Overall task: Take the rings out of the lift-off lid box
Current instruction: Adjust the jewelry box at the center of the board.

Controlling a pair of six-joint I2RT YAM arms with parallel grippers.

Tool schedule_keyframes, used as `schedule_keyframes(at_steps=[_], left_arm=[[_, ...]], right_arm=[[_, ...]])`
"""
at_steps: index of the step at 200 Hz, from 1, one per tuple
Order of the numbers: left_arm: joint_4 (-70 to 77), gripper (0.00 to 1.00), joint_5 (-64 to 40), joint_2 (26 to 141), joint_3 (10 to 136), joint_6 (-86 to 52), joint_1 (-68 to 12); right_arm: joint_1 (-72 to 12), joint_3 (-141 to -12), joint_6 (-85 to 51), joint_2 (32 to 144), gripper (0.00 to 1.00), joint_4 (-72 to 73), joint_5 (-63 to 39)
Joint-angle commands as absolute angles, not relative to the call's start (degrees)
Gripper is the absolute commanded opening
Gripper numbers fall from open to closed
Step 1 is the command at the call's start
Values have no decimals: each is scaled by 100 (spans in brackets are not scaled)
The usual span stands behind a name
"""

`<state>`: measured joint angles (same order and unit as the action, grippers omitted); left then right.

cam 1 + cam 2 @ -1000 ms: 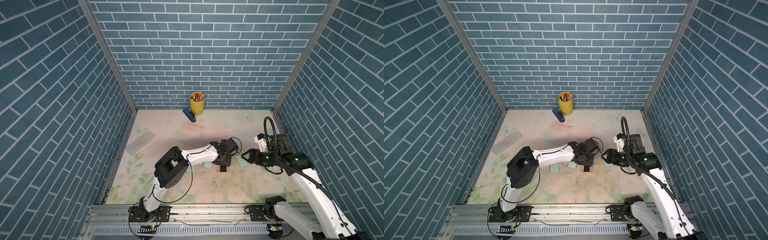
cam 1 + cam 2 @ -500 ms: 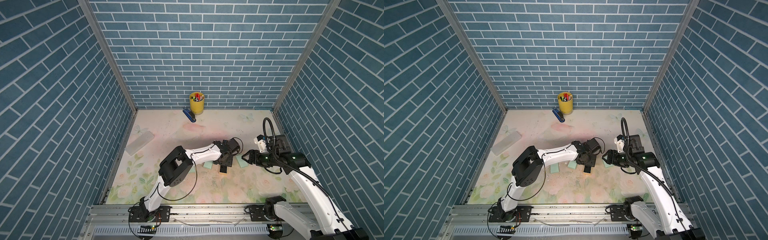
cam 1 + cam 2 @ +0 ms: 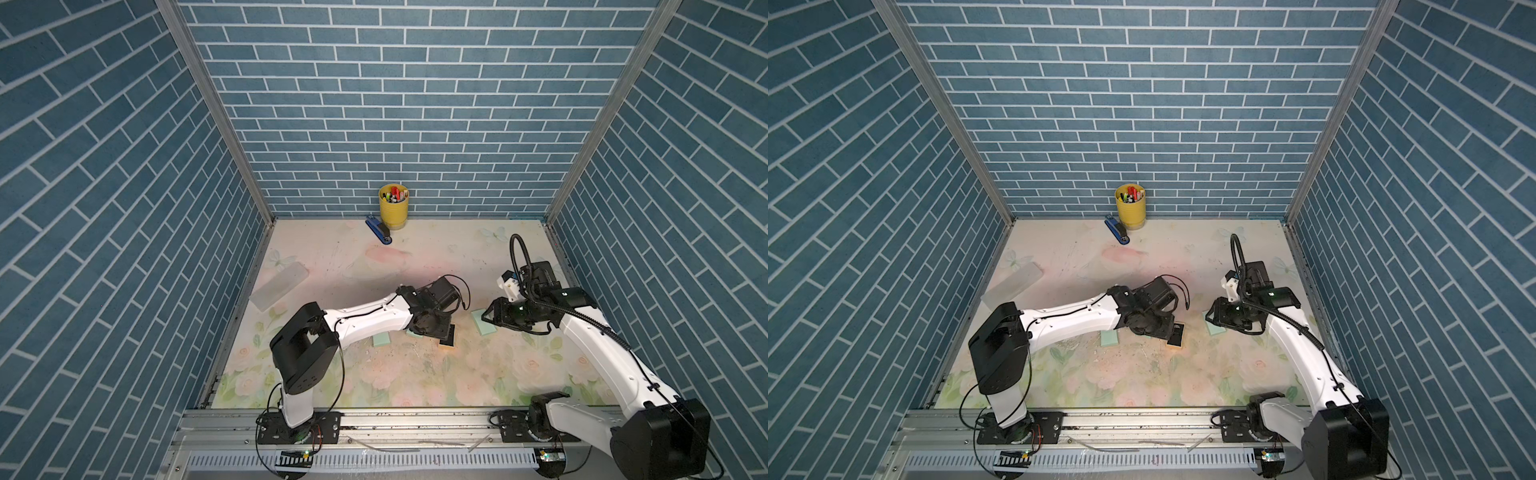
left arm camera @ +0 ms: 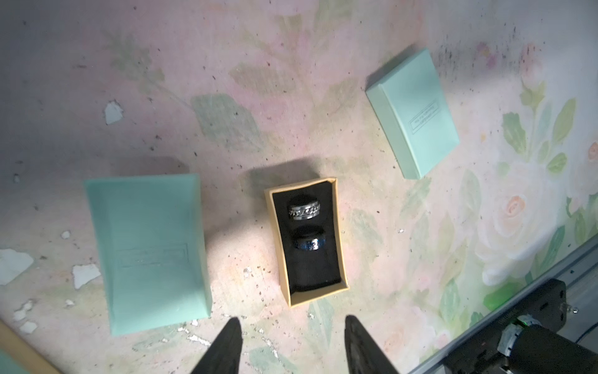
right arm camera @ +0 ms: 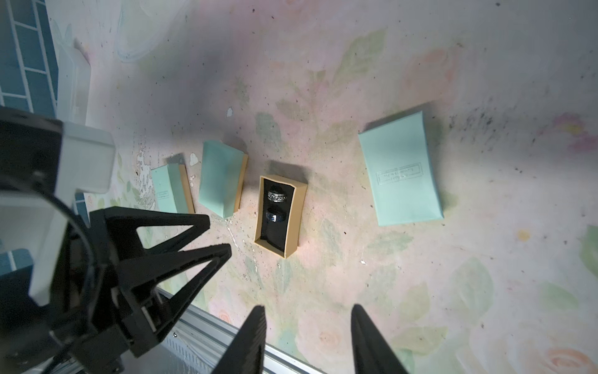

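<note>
Landmark taken: the open box (image 4: 315,296), tan card with black foam, standing lid-off on the table (image 3: 415,270).

Well to its left, toward the side wall, a clear plastic block (image 3: 278,286) is seen lying flat. Nearer on the left, two closed mint-green boxes are noted. First comes the outer box (image 5: 170,189), then the inner box (image 5: 221,178), just beside the open box but not touching it.

The left hand (image 4: 293,323) is held at the front-left of the open box, above the table. Its jaws are parted and nothing is gripped.

Inside the open box two rings are seated upright in the foam. A silver-toned ring (image 4: 304,209) with a chain pattern sits in the rear slot, and a dark ring (image 4: 309,243) with blue markings sits directly in front of it.

To the right, apart from the open box, a mint-green lid (image 4: 412,113) is laid flat. The right hand (image 5: 309,307) is held by that lid, jaws parted and empty.
</note>
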<state>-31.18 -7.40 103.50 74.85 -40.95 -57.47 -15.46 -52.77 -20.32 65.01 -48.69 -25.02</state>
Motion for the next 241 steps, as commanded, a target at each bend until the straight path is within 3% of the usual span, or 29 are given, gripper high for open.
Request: schedule_keyframes(at_steps=[1, 45, 196, 241], left_arm=[[-2387, 52, -963, 10308, 7107, -4299, -5723], [-1558, 49, -895, 10380, 6612, -4720, -5716], [-1024, 32, -893, 10435, 5946, -5224, -5707], [-1358, 29, -799, 10335, 5998, -4979, -5688]], right_arm=[[-1993, -5449, -1572, 6730, 46, -4827, -2399], [-3087, -5616, -1390, 7562, 46, -4801, -1971], [-3638, -5535, -831, 8394, 54, -3501, -1809], [-3812, -5297, -867, 8633, 36, -3013, -1695]])
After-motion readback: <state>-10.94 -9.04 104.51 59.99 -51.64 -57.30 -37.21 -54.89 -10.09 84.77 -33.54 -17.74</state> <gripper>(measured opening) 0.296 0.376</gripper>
